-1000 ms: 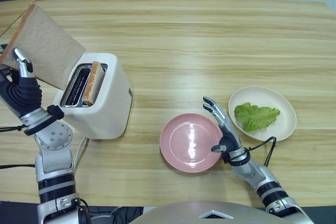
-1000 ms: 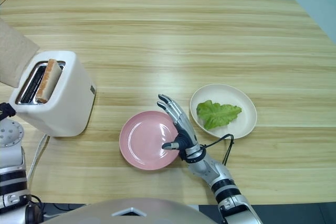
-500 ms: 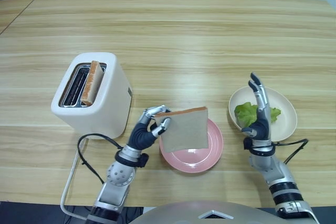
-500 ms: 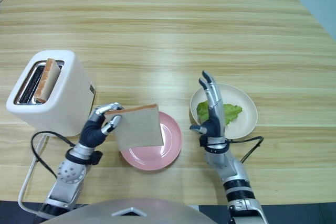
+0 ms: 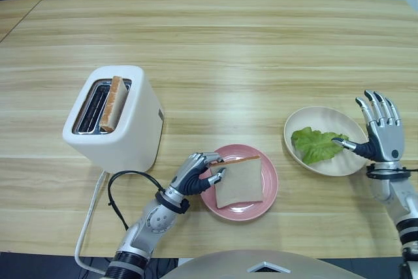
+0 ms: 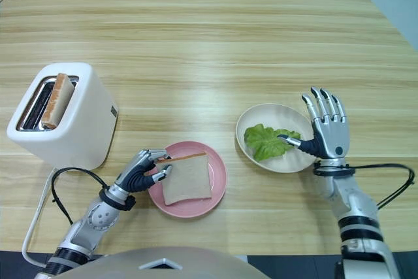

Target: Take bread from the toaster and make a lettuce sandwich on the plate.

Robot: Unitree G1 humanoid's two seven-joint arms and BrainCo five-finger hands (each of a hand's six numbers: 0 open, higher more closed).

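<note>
Our left hand (image 5: pixel 196 176) pinches the edge of the bread slice (image 5: pixel 240 181), which rests on the pink plate (image 5: pixel 269 191) right of it. Our right hand (image 5: pixel 381 136) is spread and empty, thumb perhaps touching the lettuce (image 5: pixel 315 144) beside it.

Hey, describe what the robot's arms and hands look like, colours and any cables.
Both arms are silver segments with black rings. The left hand has a dark palm and silver fingers; the right hand shows a silver back plate and silver fingers with dark tips. A black band circles each wrist, and a black cable loops from each.
</note>
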